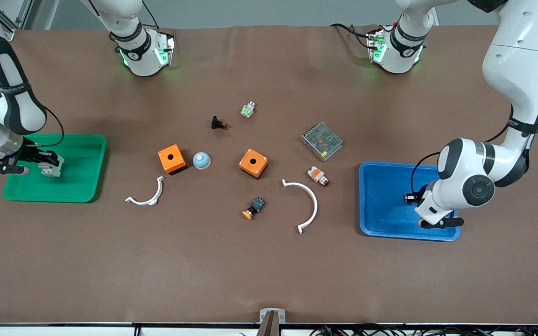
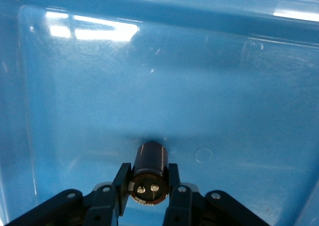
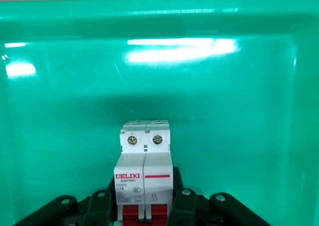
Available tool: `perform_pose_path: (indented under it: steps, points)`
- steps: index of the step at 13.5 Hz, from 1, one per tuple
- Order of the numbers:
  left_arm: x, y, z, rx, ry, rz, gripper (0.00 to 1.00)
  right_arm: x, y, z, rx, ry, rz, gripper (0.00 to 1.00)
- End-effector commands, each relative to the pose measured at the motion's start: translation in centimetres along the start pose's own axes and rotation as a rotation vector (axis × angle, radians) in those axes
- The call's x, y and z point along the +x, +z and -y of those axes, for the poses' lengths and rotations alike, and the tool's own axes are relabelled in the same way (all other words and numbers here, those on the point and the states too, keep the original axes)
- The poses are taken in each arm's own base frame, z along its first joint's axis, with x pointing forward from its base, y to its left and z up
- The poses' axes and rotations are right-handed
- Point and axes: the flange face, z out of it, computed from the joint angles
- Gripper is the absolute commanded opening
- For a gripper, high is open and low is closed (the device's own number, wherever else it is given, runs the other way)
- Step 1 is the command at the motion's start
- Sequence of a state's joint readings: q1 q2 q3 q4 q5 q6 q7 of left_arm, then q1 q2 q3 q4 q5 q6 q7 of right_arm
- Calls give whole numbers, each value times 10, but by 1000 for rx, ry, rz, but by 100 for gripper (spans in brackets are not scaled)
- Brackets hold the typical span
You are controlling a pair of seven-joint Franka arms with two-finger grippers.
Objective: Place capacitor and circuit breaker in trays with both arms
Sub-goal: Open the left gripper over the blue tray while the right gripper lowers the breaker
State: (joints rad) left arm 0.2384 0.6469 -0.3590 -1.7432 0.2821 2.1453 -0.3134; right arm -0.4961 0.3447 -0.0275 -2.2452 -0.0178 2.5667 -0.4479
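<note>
Two trays sit on the worktop: one green tray at the right arm's end and one blue tray at the left arm's end. Between them lie two orange boxes and two white arcs.

The right gripper hangs over the green tray, fingers clenched on the circuit breaker; only the right wrist view shows its label and screws.

The left gripper, over the blue tray, grasps the one capacitor, which is plain only in the left wrist view.

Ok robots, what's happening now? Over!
Left gripper shut on capacitor, over blue tray. Right gripper shut on circuit breaker, over green tray. Nothing in the way.
</note>
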Motion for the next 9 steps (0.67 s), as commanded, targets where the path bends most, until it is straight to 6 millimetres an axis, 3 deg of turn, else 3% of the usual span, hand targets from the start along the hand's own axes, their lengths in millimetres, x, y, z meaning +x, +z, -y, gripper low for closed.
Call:
perform_pose_path:
  steps: [1,4,5,6,7,8,9]
  points:
    - [-2,0,2,6,21,-12,27,-7,0,5,9,13,16,0]
    - [-2,1,2,2,19,-12,28,-4,1,11,9,2,16,1]
    - [-2,1,2,2,21,-12,33,-3,0,11,8,2,14,15]
    - [-1,0,3,2,30,-13,58,-2,-2,12,7,-3,13,53]
    - [-1,-3,5,1,65,-19,90,-1,-3,12,7,-4,13,79]
    - [-1,-9,10,-1,78,-22,98,0,-5,13,10,-7,18,100]
    - [-2,-20,14,5,76,-28,99,2,-10,15,17,-10,32,100]
